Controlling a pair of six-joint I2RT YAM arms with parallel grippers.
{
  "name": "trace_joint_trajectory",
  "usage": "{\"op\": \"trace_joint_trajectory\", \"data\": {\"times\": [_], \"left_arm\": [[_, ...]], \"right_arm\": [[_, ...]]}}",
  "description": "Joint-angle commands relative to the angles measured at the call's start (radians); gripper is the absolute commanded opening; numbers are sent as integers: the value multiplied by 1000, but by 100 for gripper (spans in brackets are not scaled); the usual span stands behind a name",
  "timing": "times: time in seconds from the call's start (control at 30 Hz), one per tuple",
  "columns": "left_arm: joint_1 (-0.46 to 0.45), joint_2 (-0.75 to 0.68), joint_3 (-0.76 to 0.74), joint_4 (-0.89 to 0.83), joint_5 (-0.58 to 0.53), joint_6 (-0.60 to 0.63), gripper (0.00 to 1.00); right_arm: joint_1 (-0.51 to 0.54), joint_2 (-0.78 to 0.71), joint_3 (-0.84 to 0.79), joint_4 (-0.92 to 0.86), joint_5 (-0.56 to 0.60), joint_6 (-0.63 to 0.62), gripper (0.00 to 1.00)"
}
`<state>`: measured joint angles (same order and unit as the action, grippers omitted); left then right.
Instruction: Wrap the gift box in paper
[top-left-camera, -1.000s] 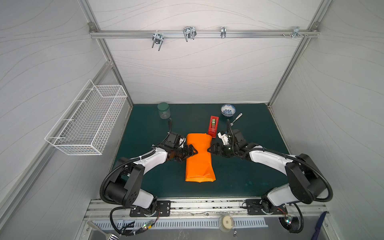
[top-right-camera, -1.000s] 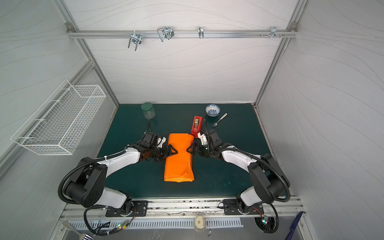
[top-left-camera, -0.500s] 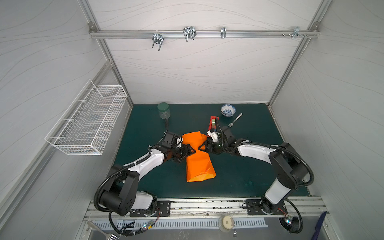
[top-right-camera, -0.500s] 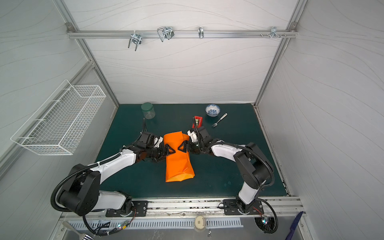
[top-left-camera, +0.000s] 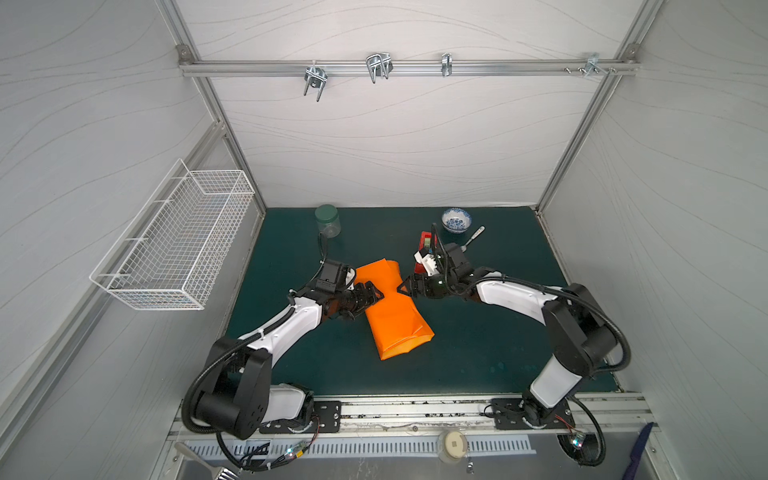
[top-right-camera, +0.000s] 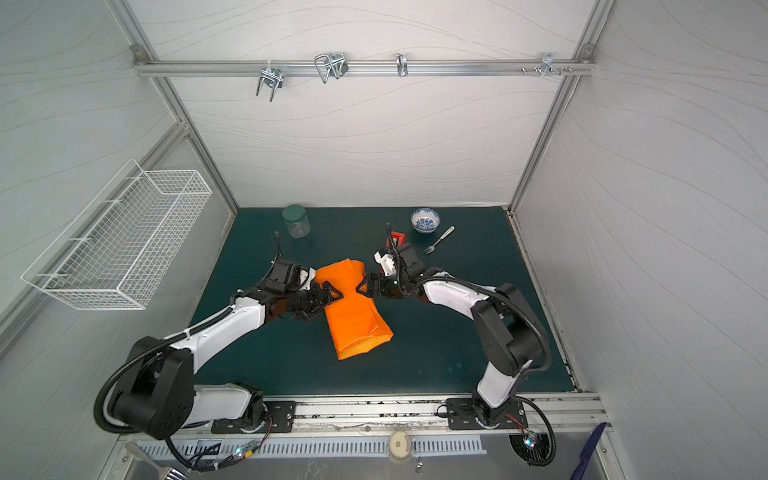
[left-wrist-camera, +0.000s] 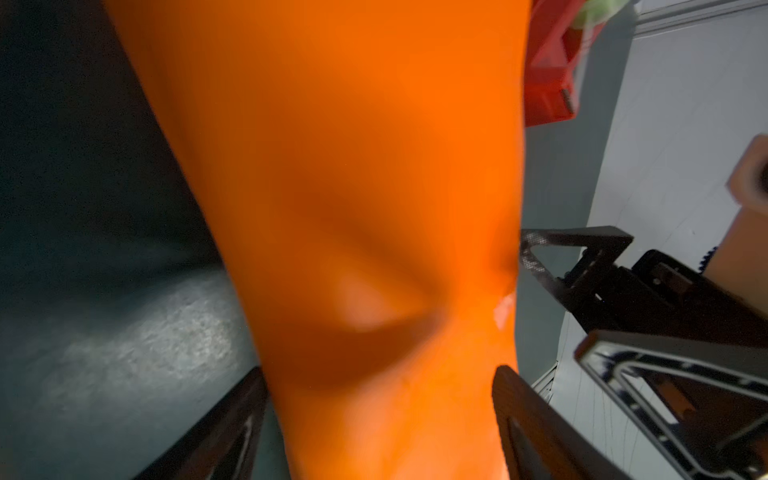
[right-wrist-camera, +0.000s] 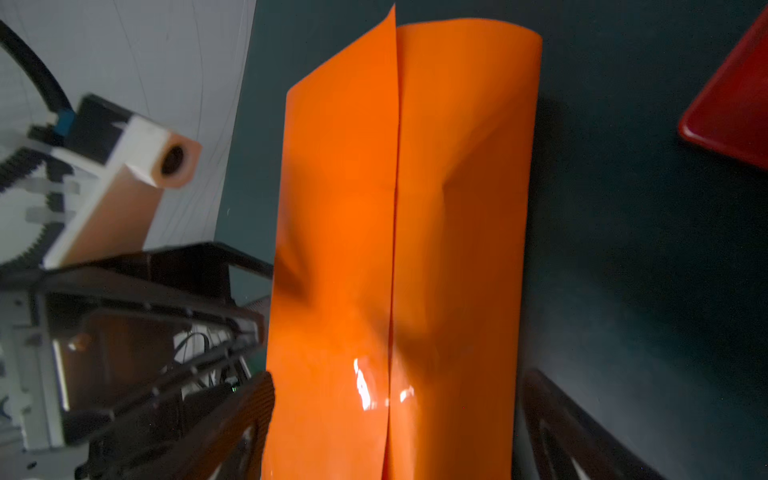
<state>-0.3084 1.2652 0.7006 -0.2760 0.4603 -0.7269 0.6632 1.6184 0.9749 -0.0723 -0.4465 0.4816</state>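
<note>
The folded orange paper (top-left-camera: 397, 322) lies askew at the middle of the green mat (top-left-camera: 478, 357), well clear of every edge, its far end near the red tape dispenser (top-left-camera: 426, 240). We see the left gripper (top-left-camera: 376, 296) and the right gripper (top-left-camera: 402, 287) meeting it from opposite sides, tips almost facing. Both sets of jaws stand spread wide, with fingers (right-wrist-camera: 241, 415) either side of the sheet. The left wrist view is blurred, so those fingers (left-wrist-camera: 232, 424) may only brush the paper.
</note>
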Motion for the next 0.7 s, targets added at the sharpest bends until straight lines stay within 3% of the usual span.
{"op": "trace_joint_trajectory", "data": {"times": [0.0,0.23,0.3,0.5,0.67], "left_arm": [[-1,-130,-63,-49,-32,17,87],[-147,-404,-237,-133,-140,-31,86],[-157,-424,-258,-94,-105,-43,85],[-236,-345,-228,-54,-85,-2,84],[-292,-237,-196,-50,-155,27,82]], "right_arm": [[44,-105,-65,-121,38,-126,96],[103,-155,-142,-146,94,-164,93],[108,-140,-146,-126,72,-164,89],[124,-93,-152,-117,96,-176,76],[134,-62,-159,-87,120,-177,68]]}}
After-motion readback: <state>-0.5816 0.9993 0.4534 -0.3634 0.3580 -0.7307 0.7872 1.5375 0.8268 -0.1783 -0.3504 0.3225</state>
